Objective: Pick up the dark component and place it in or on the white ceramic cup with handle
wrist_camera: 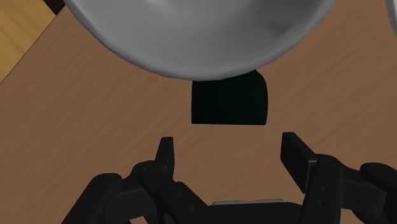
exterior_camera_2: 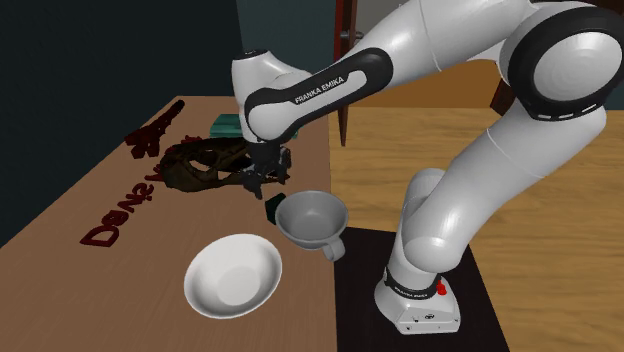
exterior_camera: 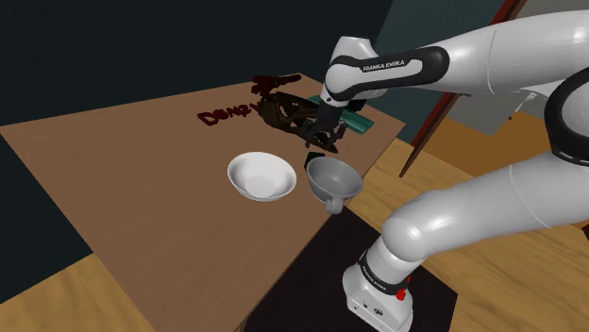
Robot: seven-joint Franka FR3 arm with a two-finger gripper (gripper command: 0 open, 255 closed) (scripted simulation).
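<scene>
The dark component point(wrist_camera: 229, 98) is a small, nearly black block lying on the brown table, tight against the base of the white cup with handle point(wrist_camera: 197, 32). In the shoulder view the block point(exterior_camera: 314, 158) sits just behind the cup point(exterior_camera: 332, 181). My gripper point(wrist_camera: 230, 156) hovers a little above the block, fingers point(wrist_camera: 167, 156) open and apart, touching nothing. From the second exterior view the gripper point(exterior_camera_2: 268, 180) hangs over the block point(exterior_camera_2: 271, 208), beside the cup point(exterior_camera_2: 312, 222), whose rim hides part of the block.
A white bowl point(exterior_camera: 261, 175) stands next to the cup on the table point(exterior_camera: 142, 217). A dark brown lumpy object point(exterior_camera: 288, 111), a teal item point(exterior_camera: 359, 121) and dark red lettering point(exterior_camera: 225, 115) lie behind the gripper. The table edge runs close by the cup.
</scene>
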